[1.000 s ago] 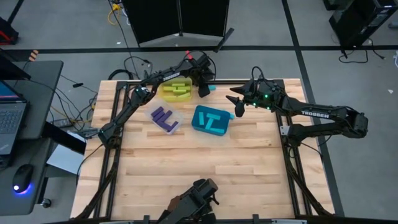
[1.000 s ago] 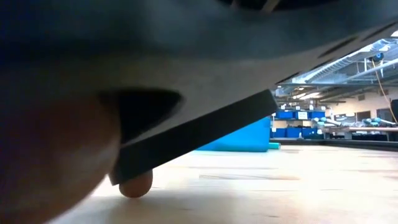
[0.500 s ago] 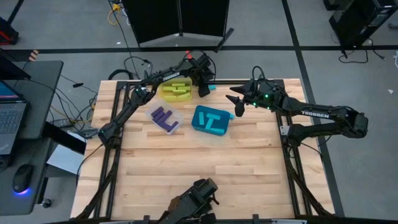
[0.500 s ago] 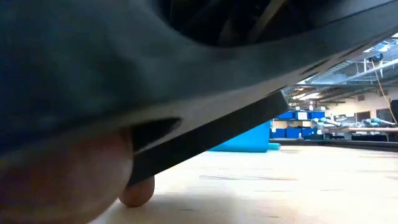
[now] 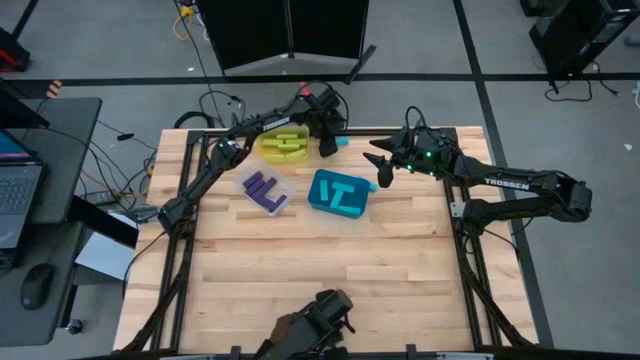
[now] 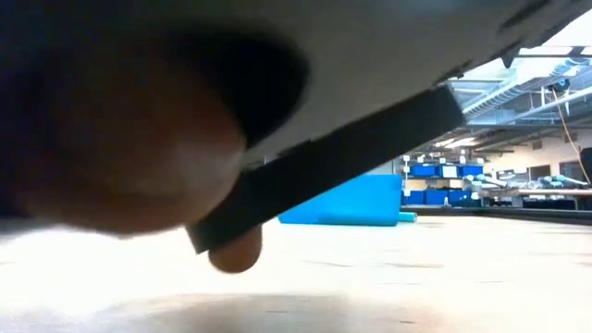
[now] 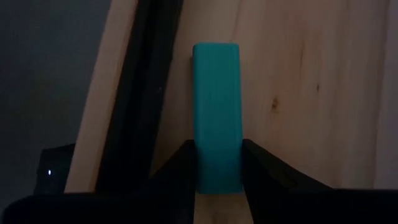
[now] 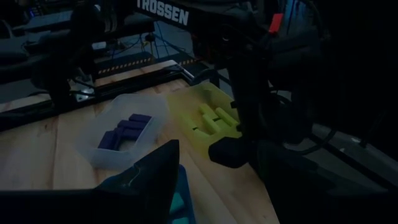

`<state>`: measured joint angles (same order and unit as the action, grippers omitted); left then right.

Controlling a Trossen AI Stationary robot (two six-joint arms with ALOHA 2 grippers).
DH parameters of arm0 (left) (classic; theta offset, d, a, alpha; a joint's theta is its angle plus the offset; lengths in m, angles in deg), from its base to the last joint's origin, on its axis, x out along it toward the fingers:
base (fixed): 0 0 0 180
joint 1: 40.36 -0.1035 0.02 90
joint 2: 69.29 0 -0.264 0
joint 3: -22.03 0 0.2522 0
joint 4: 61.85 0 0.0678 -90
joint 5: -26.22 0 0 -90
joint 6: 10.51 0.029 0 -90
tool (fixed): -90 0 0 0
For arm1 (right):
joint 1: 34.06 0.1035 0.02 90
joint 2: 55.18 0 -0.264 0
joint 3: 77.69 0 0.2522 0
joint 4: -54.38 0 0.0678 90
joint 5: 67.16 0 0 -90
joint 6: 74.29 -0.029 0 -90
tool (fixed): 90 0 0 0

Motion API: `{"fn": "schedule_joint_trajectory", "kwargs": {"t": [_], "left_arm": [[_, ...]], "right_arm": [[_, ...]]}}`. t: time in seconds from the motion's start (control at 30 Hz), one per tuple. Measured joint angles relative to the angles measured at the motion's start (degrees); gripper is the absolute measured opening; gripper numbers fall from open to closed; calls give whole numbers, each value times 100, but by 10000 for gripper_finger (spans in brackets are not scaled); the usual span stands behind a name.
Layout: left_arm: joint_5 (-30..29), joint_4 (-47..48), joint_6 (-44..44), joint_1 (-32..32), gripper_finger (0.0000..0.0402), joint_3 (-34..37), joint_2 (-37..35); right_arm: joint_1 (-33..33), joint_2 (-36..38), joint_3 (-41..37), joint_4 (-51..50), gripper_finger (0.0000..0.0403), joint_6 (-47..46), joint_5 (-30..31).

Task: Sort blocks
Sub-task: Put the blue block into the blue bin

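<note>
While the right arm waits over the right half of the table point(image 5: 330, 270), the left arm reaches to the far edge, its left gripper point(image 5: 328, 140) just beside the yellow bin point(image 5: 284, 146). Left wrist view: a cyan block point(image 7: 216, 115) lies flat on the wood by the table's dark edge rail point(image 7: 140, 106), and the two dark fingers point(image 7: 180, 165) stand on either side of its near end, close against it, so the claw is narrow around the block; whether it actually presses the block cannot be told. In the high view that same block shows only as a small cyan tip past the gripper. Right gripper point(image 5: 381, 163) hovers just beside the teal bin point(image 5: 338, 193), fingers spread wide, nothing between them. Yellow bin holds yellow-green blocks point(image 5: 287, 141); clear bin point(image 5: 264, 188) holds purple blocks point(image 5: 266, 189); teal bin holds cyan blocks point(image 5: 343, 192). The three bins sit near one another in the far half of the table, yellow bin farthest, clear bin to its near left, teal bin to its near right. Low view is mostly blocked by a dark object close to the lens; the teal bin shows behind it. A laptop point(image 5: 15, 195) sits on a desk off the table's left side.
</note>
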<state>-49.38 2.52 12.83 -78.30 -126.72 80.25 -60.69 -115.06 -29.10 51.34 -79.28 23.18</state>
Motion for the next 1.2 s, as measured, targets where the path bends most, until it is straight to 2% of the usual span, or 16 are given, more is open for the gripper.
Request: {"fn": "schedule_joint_trajectory", "kwargs": {"t": [0.27,0.8,1.0,1.2], "left_arm": [[81,-6,151,59,103,18,-52],[864,142,337,122,106,10,-556],[1534,833,542,283,106,10,-852],[1937,1646,932,637,107,1,-1130]], "right_arm": [[0,0,0,2,229,0,0],[-47,0,0,172,229,9,0],[-74,0,0,170,229,21,2],[-94,0,0,233,229,47,2]]}}
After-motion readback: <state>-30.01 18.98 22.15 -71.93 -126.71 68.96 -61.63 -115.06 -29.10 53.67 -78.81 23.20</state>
